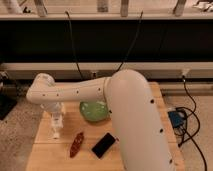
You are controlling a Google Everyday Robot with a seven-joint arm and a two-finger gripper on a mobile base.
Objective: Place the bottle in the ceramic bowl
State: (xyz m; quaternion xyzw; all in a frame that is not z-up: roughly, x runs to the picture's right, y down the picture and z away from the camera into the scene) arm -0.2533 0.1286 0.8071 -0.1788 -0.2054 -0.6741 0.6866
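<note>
Where the white arm is stretched leftward across the wooden table, the gripper is hung pointing downward over the table's left part, close to the left edge. Directly beneath it, and seemingly touching it, the bottle is seen as a small whitish shape low over the wood. Whether it is upright or tilted cannot be told. Whether the gripper is clamped on the bottle or merely set above it cannot be told either, since the two pale shapes are merged into one. The bottle is found outside the green bowl, which is placed to its right, near the middle of the table, with its rear rim covered by the arm. A reddish-brown long object is laid slantwise on the wood nearer the camera, to the right of the bottle and apart from it. Just beside that object, further right, a flat black rectangle is laid at an angle, close to the arm's thick lower segment. Behind the table, two black cables are hung down a dark wall. On the floor to the right of the table, a blue box is set among more dark cables
</note>
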